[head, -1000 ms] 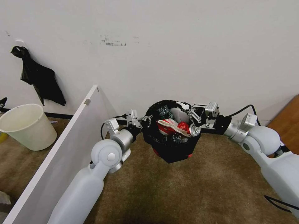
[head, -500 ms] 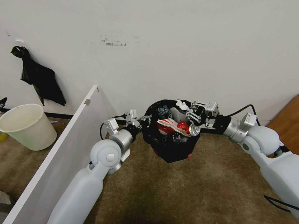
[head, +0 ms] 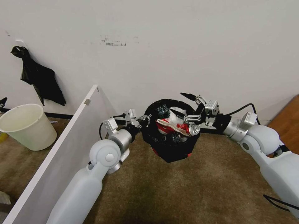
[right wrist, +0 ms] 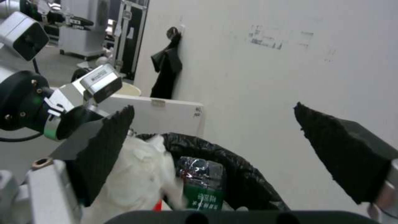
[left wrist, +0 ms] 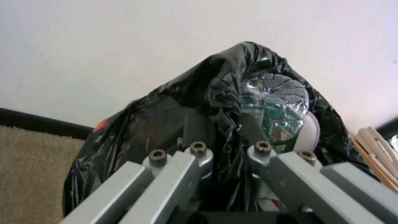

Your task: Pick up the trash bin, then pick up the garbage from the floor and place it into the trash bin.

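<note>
Now L hand (head: pixel 145 119) grips trash bin (head: pixel 169 146); fingertips hidden by bag.

bare carpet (head: pixel 187 186) open at 6 o'clock of the held bin (head: pixel 171 149), white panel (head: pixel 59 149) blocking 9 o'clock, wall (head: pixel 174 56) close at 12

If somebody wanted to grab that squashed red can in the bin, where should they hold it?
Probably by its sides, coming from above. The crushed red can lies sideways on top of the heap in the trash bin, silver end toward the open right hand. The left hand grips the bin's rim.
</note>
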